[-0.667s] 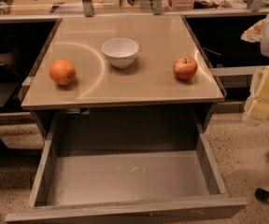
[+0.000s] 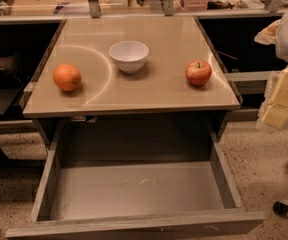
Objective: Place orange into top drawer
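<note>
Orange (image 2: pixel 67 77) on tabletop (image 2: pixel 159 91) L | top drawer (image 2: pixel 109 194) open | gripper (image 2: pixel 279 106) far R

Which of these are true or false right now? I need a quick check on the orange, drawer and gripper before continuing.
1. The orange lies in the top drawer. False: it sits on the tabletop, left of the white bowl.
2. The top drawer is pulled open. True.
3. The gripper holds the orange. False: it hangs at the right edge, beside the table, far from the orange.
4. The apple sits right of the bowl. True.
</note>
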`<state>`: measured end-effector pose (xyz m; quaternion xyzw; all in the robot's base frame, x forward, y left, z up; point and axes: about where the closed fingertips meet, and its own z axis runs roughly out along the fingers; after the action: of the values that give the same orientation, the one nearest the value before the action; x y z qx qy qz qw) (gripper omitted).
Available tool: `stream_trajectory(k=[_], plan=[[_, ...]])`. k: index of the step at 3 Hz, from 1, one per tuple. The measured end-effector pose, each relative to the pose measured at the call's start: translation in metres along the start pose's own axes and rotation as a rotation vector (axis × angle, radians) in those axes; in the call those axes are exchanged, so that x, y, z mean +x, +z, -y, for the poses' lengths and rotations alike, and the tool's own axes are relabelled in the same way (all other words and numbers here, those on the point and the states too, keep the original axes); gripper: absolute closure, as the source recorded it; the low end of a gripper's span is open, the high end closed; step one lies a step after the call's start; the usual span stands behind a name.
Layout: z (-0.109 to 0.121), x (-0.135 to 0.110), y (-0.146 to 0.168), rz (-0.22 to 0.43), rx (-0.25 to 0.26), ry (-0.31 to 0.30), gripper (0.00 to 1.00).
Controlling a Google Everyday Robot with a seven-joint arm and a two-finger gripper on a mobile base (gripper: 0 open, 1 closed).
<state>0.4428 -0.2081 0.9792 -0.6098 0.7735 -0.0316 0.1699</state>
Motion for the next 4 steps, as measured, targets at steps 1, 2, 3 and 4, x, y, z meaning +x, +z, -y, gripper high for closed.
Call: stream_trajectory(k=[1, 2, 3, 4], plan=[[-0.001, -0.031, 0.021, 0.046, -0.059, -0.078, 0.00], [-0.013, -0.066, 0.036, 0.055, -0.099, -0.188, 0.00], [-0.014, -0.068, 0.036, 0.057, -0.100, -0.193, 0.00], [-0.011, -0.085, 0.053, 0.120, -0.086, -0.184, 0.00]])
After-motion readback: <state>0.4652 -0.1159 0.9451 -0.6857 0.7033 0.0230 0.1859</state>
